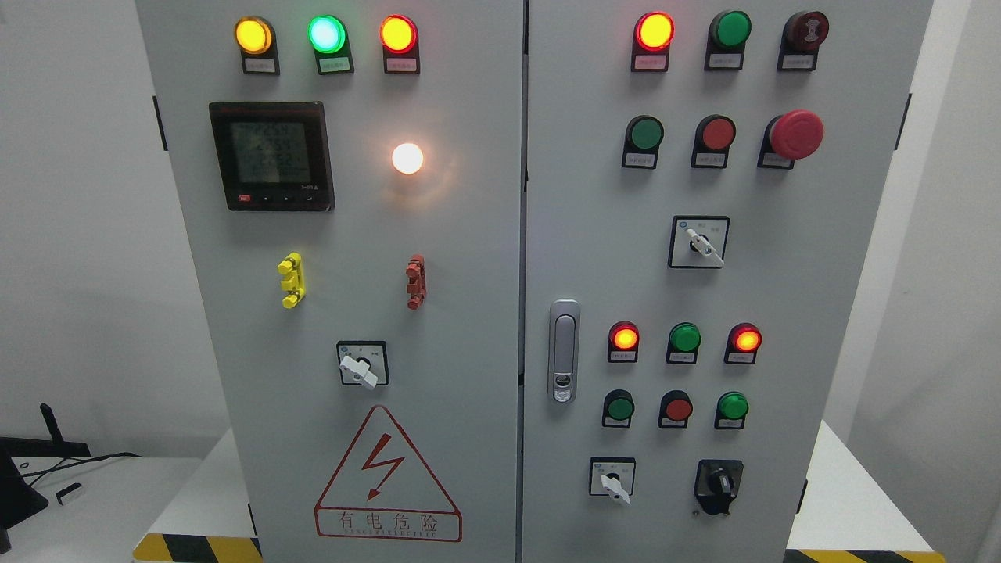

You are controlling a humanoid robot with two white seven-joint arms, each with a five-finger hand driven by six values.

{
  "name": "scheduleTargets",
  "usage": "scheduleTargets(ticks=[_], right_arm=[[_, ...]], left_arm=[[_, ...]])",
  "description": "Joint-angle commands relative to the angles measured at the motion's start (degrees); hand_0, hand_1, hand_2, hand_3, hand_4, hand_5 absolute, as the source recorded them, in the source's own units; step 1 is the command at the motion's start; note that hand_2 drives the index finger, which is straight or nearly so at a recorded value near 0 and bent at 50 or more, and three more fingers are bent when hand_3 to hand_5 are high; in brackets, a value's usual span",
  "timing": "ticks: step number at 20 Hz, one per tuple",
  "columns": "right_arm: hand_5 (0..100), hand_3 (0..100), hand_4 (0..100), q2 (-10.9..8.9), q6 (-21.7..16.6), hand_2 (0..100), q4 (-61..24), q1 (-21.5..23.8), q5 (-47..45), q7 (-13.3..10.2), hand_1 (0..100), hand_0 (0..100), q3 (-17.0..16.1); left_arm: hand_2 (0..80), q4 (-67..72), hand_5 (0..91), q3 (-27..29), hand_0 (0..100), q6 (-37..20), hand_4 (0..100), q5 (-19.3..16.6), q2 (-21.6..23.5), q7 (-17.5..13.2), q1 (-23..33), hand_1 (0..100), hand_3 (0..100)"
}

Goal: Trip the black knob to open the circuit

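Cabinet [485, 328] in grey metal fills nearly the whole head view, its two doors meeting at a seam down the middle, and it stands on a white table [852, 500] with yellow-and-black hazard tape along the near edge. On the left door, a red-bordered warning triangle [387, 477] sits low, a dark digital meter [271, 155] sits high at the left, and a white lamp [407, 159] glows to the right of the meter. Above them run three lit lamps, amber, green and red. The right door carries a silver door latch [564, 350] near the seam and a red mushroom stop button [795, 134] at upper right, with rows of red and green lamps and buttons spread over the door. The black knob [718, 485] is at the lower right of the right door, just right of a small white selector switch [613, 478]. Neither robot hand appears in view, so whether either is released, clenched or grasping cannot be told
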Motion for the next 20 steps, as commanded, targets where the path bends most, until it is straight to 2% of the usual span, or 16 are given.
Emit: scheduleTargets(ticks=[1,10,12,15,18,20], right_arm=[[6,0,1,0.13,0.8,0,-3.1,0.2,0.1,0.0,17,40,-1.1],[6,0,0,-0.22,3.0,0,-8.5,2.2,0.2,0.3,17,40,-1.1],[6,0,0,-0.22,3.0,0,-9.4,2.4,0.2,1.3,17,40,-1.0],[6,0,0,-0.22,3.0,0,-12.8,4.6,0.3,3.2,17,40,-1.0],[6,0,1,-0.13,2.5,0,-16.6,6.6,0.3,3.5,16,40,-1.2],[6,0,2,-0.22,2.4,0,-22.1,9.4,0.3,3.5,16,41,-1.2]], left_arm=[[0.0,0.0,0.0,0.0,12,0.0,0,0.3,0.0,0.0,0.0,39,0],[0.0,0.0,0.0,0.0,12,0.0,0,0.3,0.0,0.0,0.0,39,0],[0.0,0.0,0.0,0.0,12,0.0,0,0.3,0.0,0.0,0.0,39,0],[0.0,0.0,0.0,0.0,12,0.0,0,0.3,0.0,0.0,0.0,39,0],[0.0,0.0,0.0,0.0,12,0.0,0,0.3,0.0,0.0,0.0,39,0],[0.0,0.0,0.0,0.0,12,0.0,0,0.3,0.0,0.0,0.0,39,0]])
